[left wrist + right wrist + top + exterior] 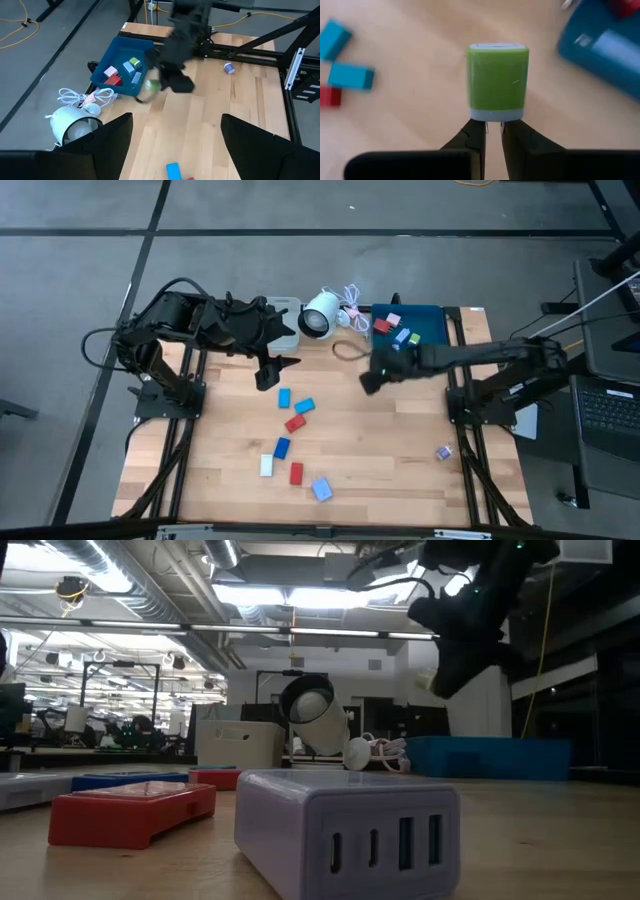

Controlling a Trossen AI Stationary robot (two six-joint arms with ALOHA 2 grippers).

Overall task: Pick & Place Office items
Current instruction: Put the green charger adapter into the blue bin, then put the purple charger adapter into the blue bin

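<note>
Overhead, my right gripper (pixel 492 131) pinches the green block (pixel 497 81) by its prongs, just beside the blue tray (pixel 432 316). My left gripper (pixel 272 372), fingers spread empty, hangs farther off over the wooden table (pixel 400 450); remaining blocks (pixel 290 424) lie scattered there.

Pale wood, hard plastic and matt black metal are what you are looking at.

The light planked wooden tabletop (pixel 380 450) has a smooth, faintly satin finish. Just beside its far edge you see a blue plastic tray (pixel 111 65), and above the wood near it a green plastic block with a pale glossy base (pixel 497 81). The red rectangular plastic block (pixel 130 810) and the white plastic charger block with ports (pixel 345 830) look smooth and somewhat glossy. The right gripper's dark fingers (pixel 520 145) look like matt plastic.
</note>
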